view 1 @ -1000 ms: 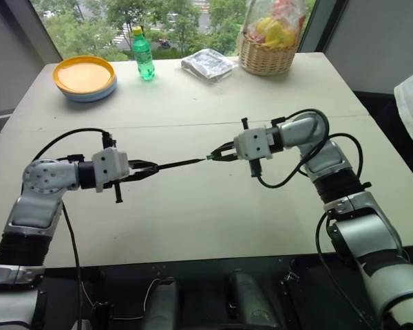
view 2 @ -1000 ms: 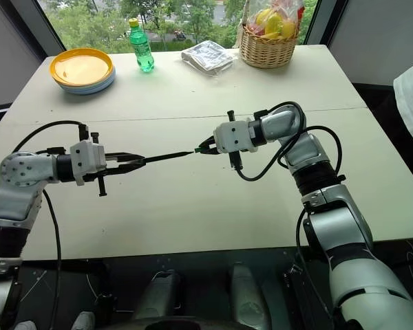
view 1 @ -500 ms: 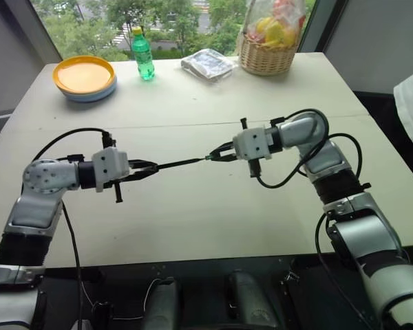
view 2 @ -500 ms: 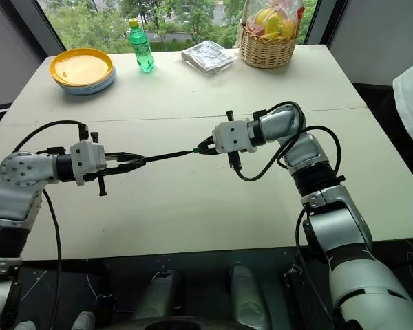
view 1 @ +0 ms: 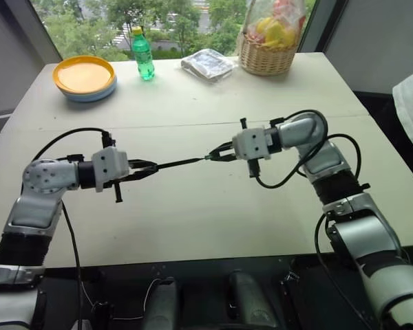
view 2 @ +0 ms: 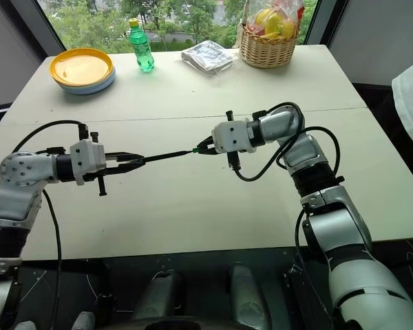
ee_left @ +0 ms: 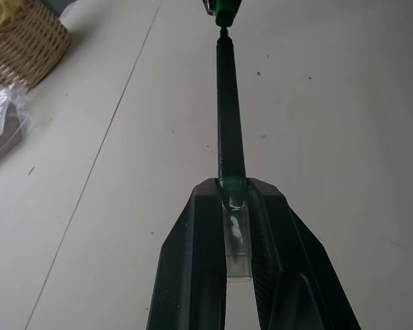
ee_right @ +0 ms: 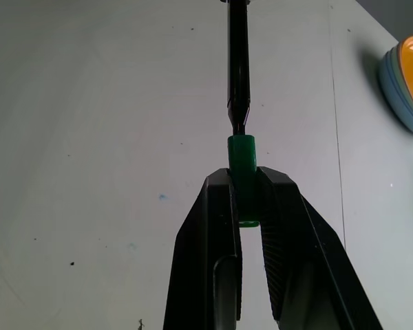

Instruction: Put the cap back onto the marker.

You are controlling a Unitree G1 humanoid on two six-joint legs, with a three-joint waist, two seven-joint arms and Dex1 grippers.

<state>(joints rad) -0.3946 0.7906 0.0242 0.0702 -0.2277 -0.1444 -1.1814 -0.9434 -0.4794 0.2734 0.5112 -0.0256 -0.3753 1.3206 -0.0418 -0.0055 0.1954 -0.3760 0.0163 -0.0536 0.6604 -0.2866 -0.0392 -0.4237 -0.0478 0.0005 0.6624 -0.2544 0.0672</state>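
Holding the marker (view 1: 181, 163) by its clear rear end, the left gripper (view 1: 150, 168) is clamped on it above the near half of the pale table (view 1: 193, 220), on the left. That arm bends at the elbow and reaches forward and rightward, its wrist roughly level, so the dark barrel runs rightward and slightly away. No writing can be read on the marker.

Facing it from the right, the right gripper (view 1: 217, 155) points leftward and a little downward, its arm arched high at the elbow with a black cable looping beneath. Its two black fingers (ee_right: 220, 227) pinch the cap (ee_right: 242, 159), a small green cylinder that sticks out past the fingertips. In the right wrist view the marker's tip meets the cap's open mouth, lined up on one axis; how far the tip is inside I cannot tell.

Farther off, a yellow plate on a blue one (view 1: 85, 77) sits at the far left. A green bottle (view 1: 143, 55) stands beside it, its label too small to read. A clear-wrapped packet (view 1: 208, 64) and a wicker basket (view 1: 267, 56) lie at the far edge.
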